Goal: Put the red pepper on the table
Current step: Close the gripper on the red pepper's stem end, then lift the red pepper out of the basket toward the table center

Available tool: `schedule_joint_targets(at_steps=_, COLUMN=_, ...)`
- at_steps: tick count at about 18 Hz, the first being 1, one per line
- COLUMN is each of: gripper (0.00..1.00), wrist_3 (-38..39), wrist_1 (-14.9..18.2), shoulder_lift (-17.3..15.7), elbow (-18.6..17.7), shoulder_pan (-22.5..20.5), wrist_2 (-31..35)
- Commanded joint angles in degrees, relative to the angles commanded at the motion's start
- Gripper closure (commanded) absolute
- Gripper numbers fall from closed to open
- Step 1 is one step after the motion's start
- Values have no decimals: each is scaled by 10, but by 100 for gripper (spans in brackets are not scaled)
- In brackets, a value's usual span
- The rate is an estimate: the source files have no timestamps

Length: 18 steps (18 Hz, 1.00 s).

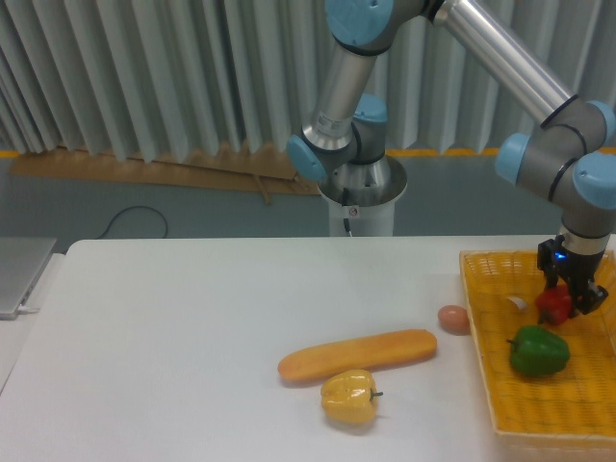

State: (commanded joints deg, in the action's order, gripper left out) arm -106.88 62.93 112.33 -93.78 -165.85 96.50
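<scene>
The small glossy red pepper point(554, 306) is over the yellow basket point(500, 409) at the right, just above and behind the green pepper point(538, 350). My gripper point(564, 306) points down from the arm and its fingers are closed around the red pepper. I cannot tell whether the pepper still touches the basket floor. The white table point(192, 337) spreads out to the left of the basket.
On the table lie a long orange loaf-shaped thing point(357, 354), a yellow pepper point(350, 397) in front of it, and a pinkish-orange ball point(452, 319) close to the basket's left wall. A small white object point(517, 302) lies in the basket. A grey device point(19, 274) sits at the left edge.
</scene>
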Motion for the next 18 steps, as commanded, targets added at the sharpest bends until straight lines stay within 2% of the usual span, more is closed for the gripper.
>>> schedule_joint_targets(at_steps=1, gripper=55, wrist_3=0, wrist_1=0, shoulder_lift=0, elbow=0, shoulder_pan=0, wrist_2=0)
schedule_joint_targets(at_steps=10, gripper=55, wrist_3=-1, wrist_1=2, shoulder_lift=-6, elbow=3, shoulder_pan=-2, wrist_2=-18)
schedule_joint_targets(at_steps=18, gripper=55, wrist_3=17, wrist_1=27, shoulder_lift=-40, elbow=6, shoulder_pan=12, wrist_2=-51)
